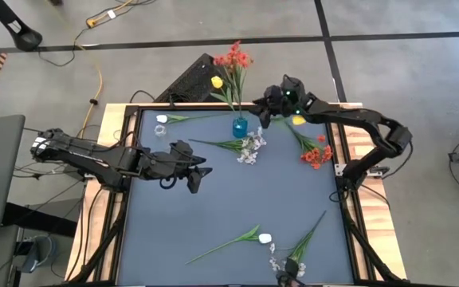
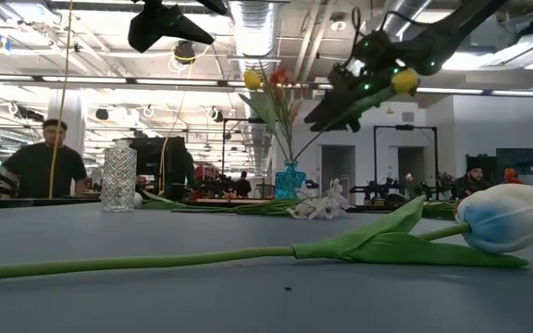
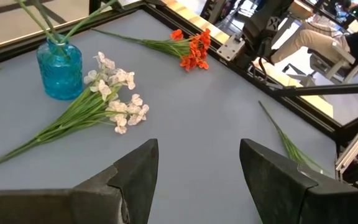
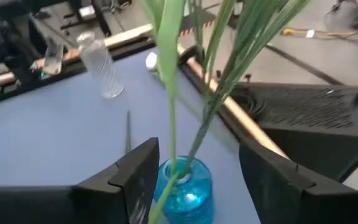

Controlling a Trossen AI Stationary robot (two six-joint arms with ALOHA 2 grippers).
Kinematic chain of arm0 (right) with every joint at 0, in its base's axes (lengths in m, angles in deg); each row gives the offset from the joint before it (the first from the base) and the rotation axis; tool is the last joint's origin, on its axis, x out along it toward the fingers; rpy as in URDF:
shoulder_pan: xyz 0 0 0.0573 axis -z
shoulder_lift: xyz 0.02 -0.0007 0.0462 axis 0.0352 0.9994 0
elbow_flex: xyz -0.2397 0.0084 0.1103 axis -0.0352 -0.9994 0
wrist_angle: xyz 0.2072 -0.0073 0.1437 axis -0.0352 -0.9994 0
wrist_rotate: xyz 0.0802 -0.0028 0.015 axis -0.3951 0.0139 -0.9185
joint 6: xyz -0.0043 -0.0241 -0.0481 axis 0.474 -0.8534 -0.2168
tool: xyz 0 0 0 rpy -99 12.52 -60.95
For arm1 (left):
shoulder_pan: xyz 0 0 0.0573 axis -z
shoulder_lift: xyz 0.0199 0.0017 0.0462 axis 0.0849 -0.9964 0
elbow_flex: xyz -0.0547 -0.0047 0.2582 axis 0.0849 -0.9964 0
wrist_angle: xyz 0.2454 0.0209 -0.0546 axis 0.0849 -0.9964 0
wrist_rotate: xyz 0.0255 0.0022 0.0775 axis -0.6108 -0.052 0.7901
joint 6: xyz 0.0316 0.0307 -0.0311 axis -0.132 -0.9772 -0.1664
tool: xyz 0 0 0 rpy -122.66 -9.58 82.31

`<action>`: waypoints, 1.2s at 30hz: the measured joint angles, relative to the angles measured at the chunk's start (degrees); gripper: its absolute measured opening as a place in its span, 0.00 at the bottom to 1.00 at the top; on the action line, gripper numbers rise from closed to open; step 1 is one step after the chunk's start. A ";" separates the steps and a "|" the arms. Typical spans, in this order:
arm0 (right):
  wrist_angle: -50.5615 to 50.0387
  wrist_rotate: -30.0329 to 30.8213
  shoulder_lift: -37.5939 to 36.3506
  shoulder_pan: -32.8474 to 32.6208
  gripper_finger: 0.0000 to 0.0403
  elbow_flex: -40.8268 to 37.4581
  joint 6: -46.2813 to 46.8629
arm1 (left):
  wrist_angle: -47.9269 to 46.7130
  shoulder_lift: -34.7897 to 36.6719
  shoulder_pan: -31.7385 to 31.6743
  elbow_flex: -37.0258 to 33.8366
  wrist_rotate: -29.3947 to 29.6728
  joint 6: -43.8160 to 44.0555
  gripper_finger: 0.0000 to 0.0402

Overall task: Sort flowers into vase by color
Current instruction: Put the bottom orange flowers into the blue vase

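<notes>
Right gripper, spread, hovers beside blue vase near the table's far edge; left gripper spread mid-table.

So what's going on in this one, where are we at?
A two-armed robot is sorting fake flowers into vases. The blue vase already holds a red flower and a yellow flower. The right gripper hovers open just above that vase, stems standing between its fingers. The left gripper waits open over the table. A clear vase stands empty-looking at the back. White sprigs, a red bunch and a white tulip lie on the table.
</notes>
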 joint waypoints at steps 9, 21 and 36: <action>0.60 4.24 -5.00 0.70 0.62 3.55 1.94 | 0.04 0.00 -0.02 0.00 0.09 -1.52 0.53; -25.64 9.04 -5.47 8.73 0.62 26.19 4.40 | 0.00 0.00 0.16 0.00 -0.46 -2.49 0.53; -23.77 5.97 2.66 5.39 0.62 24.72 15.43 | 1.06 -2.25 0.11 0.04 -1.08 -6.57 0.53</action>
